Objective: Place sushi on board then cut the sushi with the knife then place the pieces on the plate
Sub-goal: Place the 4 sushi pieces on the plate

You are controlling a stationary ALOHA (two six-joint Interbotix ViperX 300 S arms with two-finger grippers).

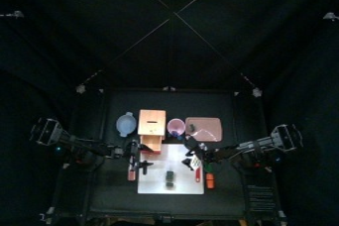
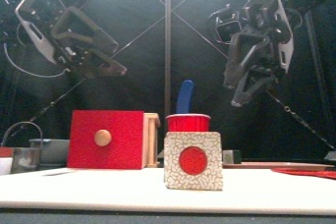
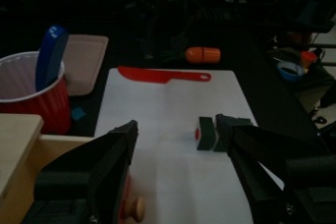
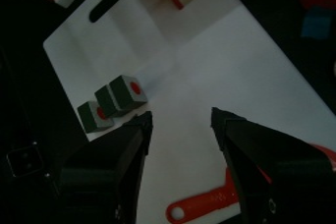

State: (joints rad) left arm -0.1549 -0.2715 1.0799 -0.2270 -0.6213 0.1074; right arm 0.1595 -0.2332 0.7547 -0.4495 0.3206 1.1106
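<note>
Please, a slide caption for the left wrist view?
Open left pincer over white board bearing sushi roll and red knife.

The left arm [image 1: 82,147] comes in from the left edge of the table [image 1: 113,198]. The right arm [image 1: 255,149] comes in from the right edge. Both arms bend in toward the middle of the table and hang up in the air above it. The left gripper [image 3: 178,154] points almost level, with its two jaws wide apart, holding nothing. The right gripper [image 4: 182,141] points down, jaws apart, holding nothing.
</note>
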